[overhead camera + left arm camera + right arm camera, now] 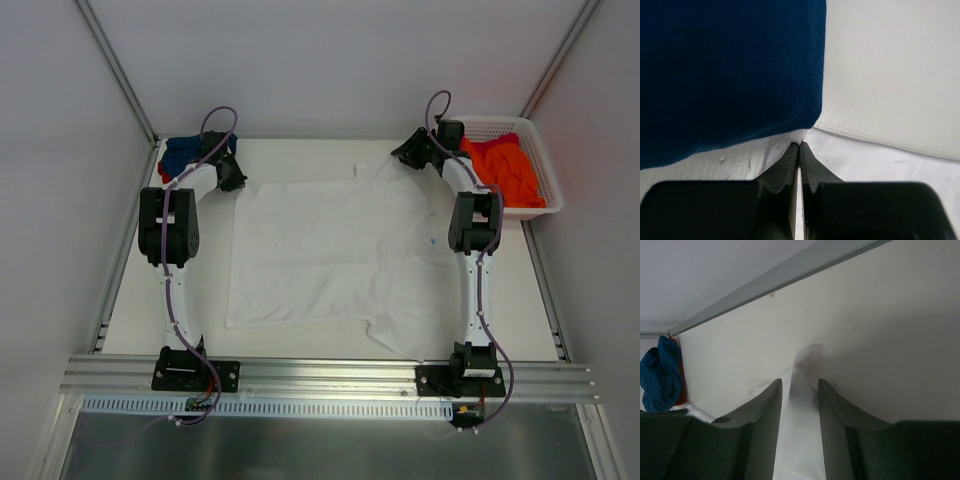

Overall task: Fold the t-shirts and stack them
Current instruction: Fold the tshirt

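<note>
My left gripper is clamped tight on the far-left corner of the white tee, right beside the blue tee. My right gripper straddles cloth at its far-right edge, jaws half apart; can't tell if it's pinched. Tee lies flat mid-bench.

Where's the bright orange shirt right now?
In the top view, the orange t-shirt lies crumpled inside the white basket, which sits at the far right corner of the table.
</note>
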